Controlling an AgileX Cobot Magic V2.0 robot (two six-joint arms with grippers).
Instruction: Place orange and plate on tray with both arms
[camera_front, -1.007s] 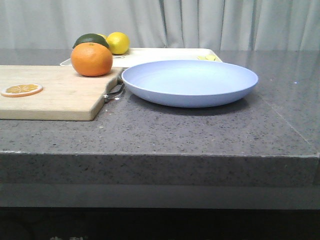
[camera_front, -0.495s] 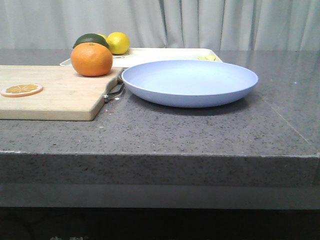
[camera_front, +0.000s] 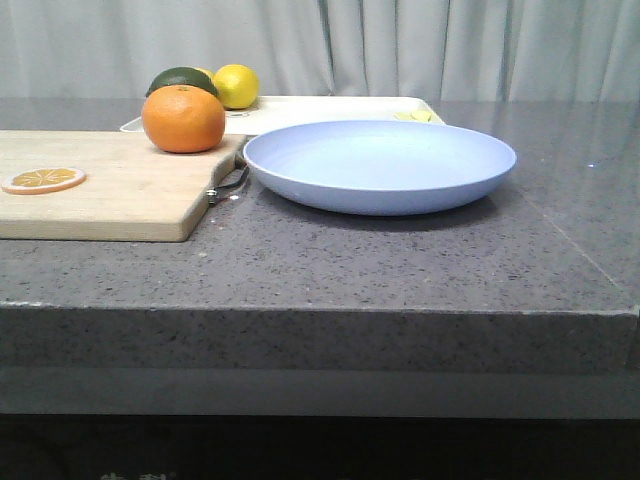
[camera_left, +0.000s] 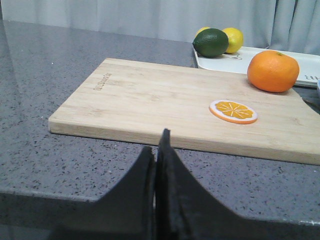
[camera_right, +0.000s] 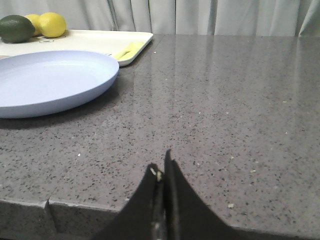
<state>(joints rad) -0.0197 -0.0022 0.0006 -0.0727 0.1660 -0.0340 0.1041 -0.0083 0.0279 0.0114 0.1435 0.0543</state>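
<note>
From the front, nothing is changing against the two earlier pictures; the round bright-orange fruit (camera_front: 183, 119) is sitting at the far right corner of the light wooden cutting board (camera_front: 110, 185), the wide pale lavender-blue plate (camera_front: 379, 165) is lying on the speckled grey stone bench (camera_front: 400, 265) just beside that board, and the flat cream-white tray (camera_front: 320, 110) is lying behind both; neither of my arms is showing in this view; I am judging that the task is not yet begun, since both things are lying off the tray.

From my left wrist, my left pincer (camera_left: 156, 150) is hanging low at the near edge of the bench, its dark fingers pressed together and gripping nothing; the orange is sitting well ahead across the board, past the flat orange slice (camera_left: 233, 111), with the dark green lime (camera_left: 210, 42) and the yellow lemon (camera_left: 233, 39) resting on the tray beyond.

From my right wrist, my right pincer (camera_right: 162, 172) is likewise closed on nothing, hovering over bare bench; the plate is lying ahead and well apart from it, its far rim close to the tray's corner, where a pale yellow piece (camera_right: 128, 50) is lying; I am judging that both pincers will be needing to open before reaching.
</note>
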